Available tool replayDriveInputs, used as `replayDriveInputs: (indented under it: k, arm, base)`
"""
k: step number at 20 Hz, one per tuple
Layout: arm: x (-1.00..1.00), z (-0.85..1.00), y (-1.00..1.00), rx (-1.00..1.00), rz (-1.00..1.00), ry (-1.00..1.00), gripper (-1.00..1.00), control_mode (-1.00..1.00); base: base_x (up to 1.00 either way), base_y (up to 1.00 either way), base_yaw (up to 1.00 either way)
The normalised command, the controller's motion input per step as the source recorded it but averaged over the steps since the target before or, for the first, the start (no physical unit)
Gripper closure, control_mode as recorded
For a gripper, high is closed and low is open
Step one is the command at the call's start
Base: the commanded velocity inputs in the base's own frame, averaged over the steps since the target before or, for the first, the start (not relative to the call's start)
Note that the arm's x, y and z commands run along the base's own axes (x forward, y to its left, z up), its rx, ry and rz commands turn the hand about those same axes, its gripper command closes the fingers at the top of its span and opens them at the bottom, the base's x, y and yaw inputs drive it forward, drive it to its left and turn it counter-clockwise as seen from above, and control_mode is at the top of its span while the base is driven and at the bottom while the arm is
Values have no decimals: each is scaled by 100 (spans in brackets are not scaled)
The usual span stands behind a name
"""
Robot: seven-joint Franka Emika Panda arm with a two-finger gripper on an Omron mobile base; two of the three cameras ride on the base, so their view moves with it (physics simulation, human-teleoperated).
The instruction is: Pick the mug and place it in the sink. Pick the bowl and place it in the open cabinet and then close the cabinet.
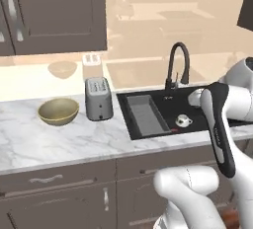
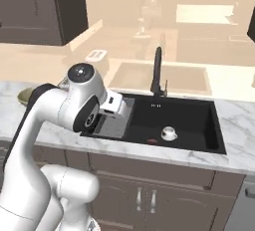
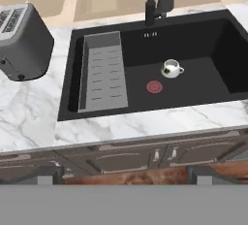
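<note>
The small white mug [image 3: 171, 68] stands upright on the floor of the black sink [image 3: 203, 88], just right of the red drain [image 3: 154, 87]; it shows too as the mug [image 1: 184, 120] and the mug [image 2: 169, 133]. My gripper [image 3: 124, 175] is open and empty, its tips wide apart, raised in front of the counter. The olive-tan bowl [image 1: 58, 111] rests on the marble counter left of the toaster [image 1: 98, 98]; its edge, the bowl [image 2: 24, 95], peeks out behind my arm. The dark upper cabinet [image 1: 54, 13] hangs above the bowl. I cannot tell whether a door is open.
A black gooseneck faucet [image 1: 178, 65] rises behind the sink [image 1: 158, 99]. A grey ribbed tray [image 3: 102, 71] lies along the basin's left side. Base cabinets [image 1: 59, 188] with silver handles run under the counter. My own arm [image 1: 217, 124] crosses the sink's right side.
</note>
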Motion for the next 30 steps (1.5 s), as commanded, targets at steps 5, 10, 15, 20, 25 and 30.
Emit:
replayDriveInputs:
  k: [5,10,15,20,25,30]
  arm:
    - [0,0,0,0,0,0,-100,100]
    - [0,0,0,0,0,0,-100,100]
    - [0,0,0,0,0,0,-100,100]
    - [0,0,0,0,0,0,-100,100]
    - [0,0,0,0,0,0,-100,100]
    - [0,0,0,0,0,0,-100,100]
  base:
    - [-1,100,0]
    - [-2,96,0]
    - [0,88,0]
    - [10,57,0]
    - [43,-4,0]
    - [42,-12,0]
